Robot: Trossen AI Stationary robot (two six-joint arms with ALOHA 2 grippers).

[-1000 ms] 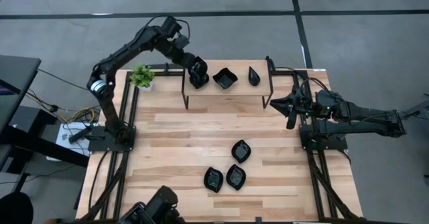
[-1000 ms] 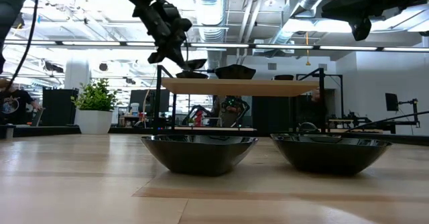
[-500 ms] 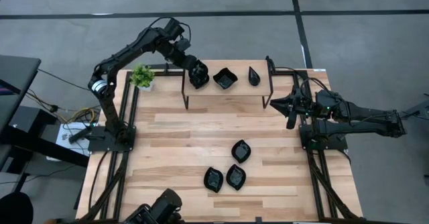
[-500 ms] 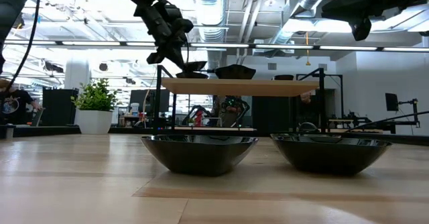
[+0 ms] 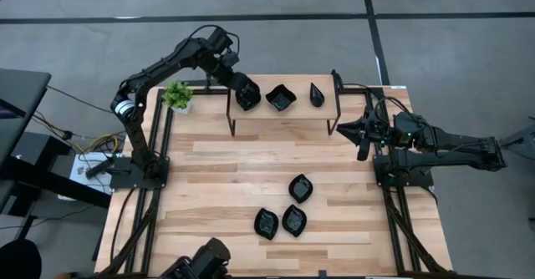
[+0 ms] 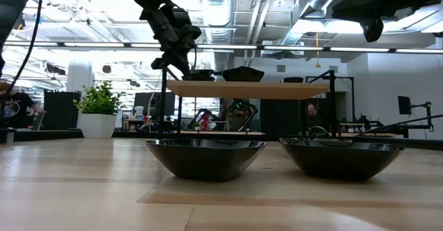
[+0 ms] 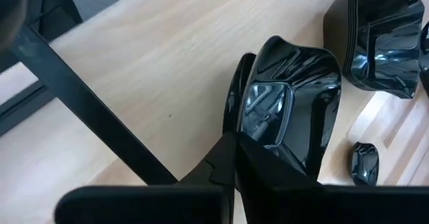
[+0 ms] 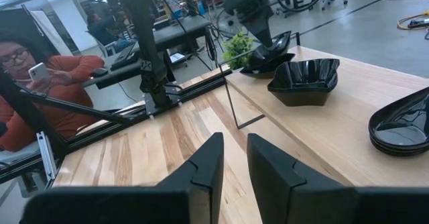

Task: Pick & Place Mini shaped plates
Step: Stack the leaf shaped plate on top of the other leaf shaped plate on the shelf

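Glossy black and slippery, the plate (image 7: 288, 113) that we hold pinched at its rim in the left gripper (image 5: 242, 88) hangs tilted over another on the raised shelf (image 5: 292, 112) just beside the wavy-edged plate (image 5: 281, 98), so a skewed release could knock it, while the right gripper (image 5: 355, 131) waits slightly parted, empty.

Left gripper (image 5: 243, 90) — fingertips hidden against the black plate (image 5: 248, 98) over the shelf. Stacked plates (image 8: 402, 127) — cut by the right wrist view's edge. Three front dishes (image 5: 289, 210) — shapes too small to tell.
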